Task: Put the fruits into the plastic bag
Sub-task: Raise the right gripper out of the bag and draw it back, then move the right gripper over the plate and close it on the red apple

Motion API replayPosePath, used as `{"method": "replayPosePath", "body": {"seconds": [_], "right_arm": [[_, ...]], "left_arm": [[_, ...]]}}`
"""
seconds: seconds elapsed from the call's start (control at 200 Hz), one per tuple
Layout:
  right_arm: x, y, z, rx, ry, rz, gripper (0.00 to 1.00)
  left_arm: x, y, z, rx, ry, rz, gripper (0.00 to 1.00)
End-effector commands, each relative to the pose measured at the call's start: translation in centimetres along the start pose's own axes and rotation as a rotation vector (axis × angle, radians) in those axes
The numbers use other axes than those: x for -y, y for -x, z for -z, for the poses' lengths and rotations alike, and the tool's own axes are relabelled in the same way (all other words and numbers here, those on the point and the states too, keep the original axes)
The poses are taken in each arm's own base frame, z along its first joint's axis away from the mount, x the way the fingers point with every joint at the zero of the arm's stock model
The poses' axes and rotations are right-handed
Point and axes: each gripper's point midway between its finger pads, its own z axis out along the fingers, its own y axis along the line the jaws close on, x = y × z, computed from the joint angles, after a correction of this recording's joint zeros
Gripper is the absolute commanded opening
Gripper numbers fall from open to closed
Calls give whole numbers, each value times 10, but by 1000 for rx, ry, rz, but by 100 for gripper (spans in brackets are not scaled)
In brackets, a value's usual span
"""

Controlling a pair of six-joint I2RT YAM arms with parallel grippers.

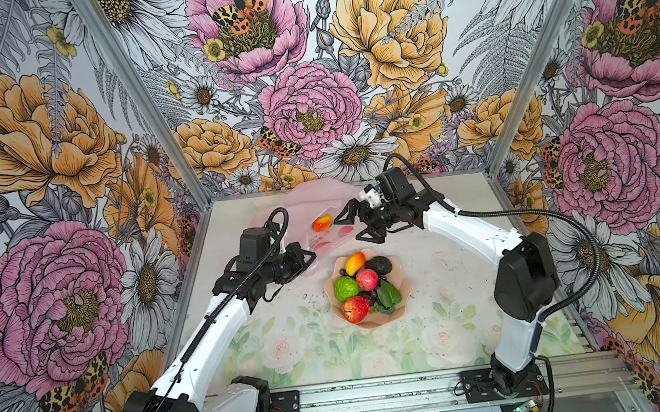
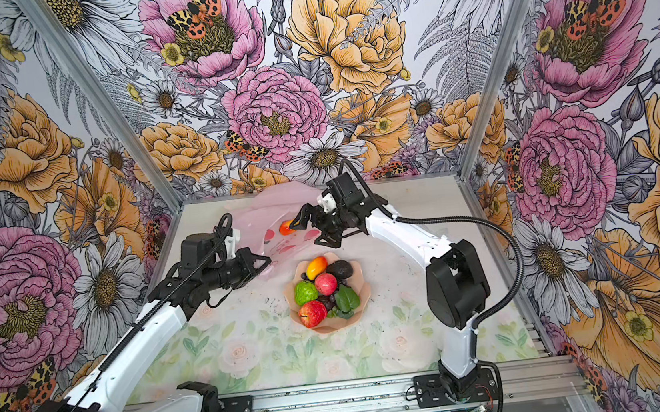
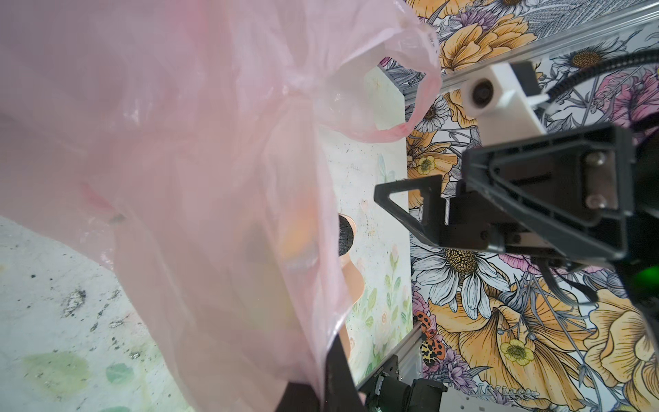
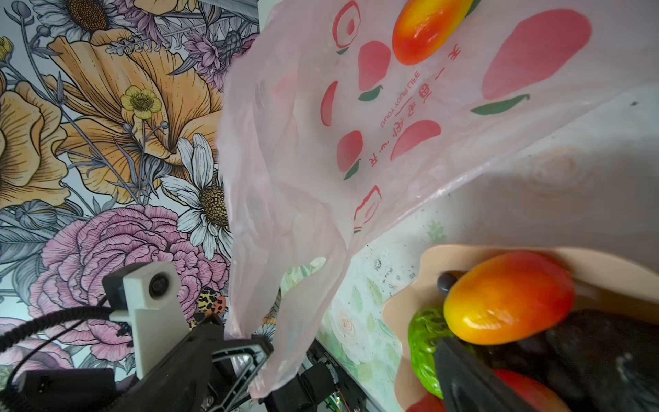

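The pale-pink plastic bag lies at the back of the table, and my left gripper is shut on its near edge, lifting the mouth. In the left wrist view the bag runs down between the shut jaws of the left gripper. One orange-red mango rests inside the mouth. Just right of it my right gripper hangs open and empty. The other fruits sit in a peach bowl: a mango, an avocado, two red apples, a bumpy green one and grapes with a leaf.
The bowl stands mid-table, in front of the bag and between the two arms. Floral walls with metal posts close in the left, back and right sides. Both arm bases are bolted to the rail along the front edge.
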Motion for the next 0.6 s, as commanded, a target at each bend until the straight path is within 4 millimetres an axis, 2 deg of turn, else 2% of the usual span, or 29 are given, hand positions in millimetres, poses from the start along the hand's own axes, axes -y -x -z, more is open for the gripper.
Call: {"method": "replayPosePath", "body": {"seconds": [0.0,0.145,0.3,0.445,0.595], "right_arm": [[10,-26,22,-6,-87,110,99],[30,-49,41,-31,-227,222,99],[54,-69,50,-94,-384,339,99],[66,-88,46,-191,-517,481,100],[72,-98,32,-262,-551,528,99]], "left_arm": [[-6,1,5,28,6,14,0],[-11,-3,8,38,15,27,0],[-12,-3,9,42,16,33,0],[-11,-2,10,49,18,34,0],[-13,-2,10,54,23,35,0]]}}
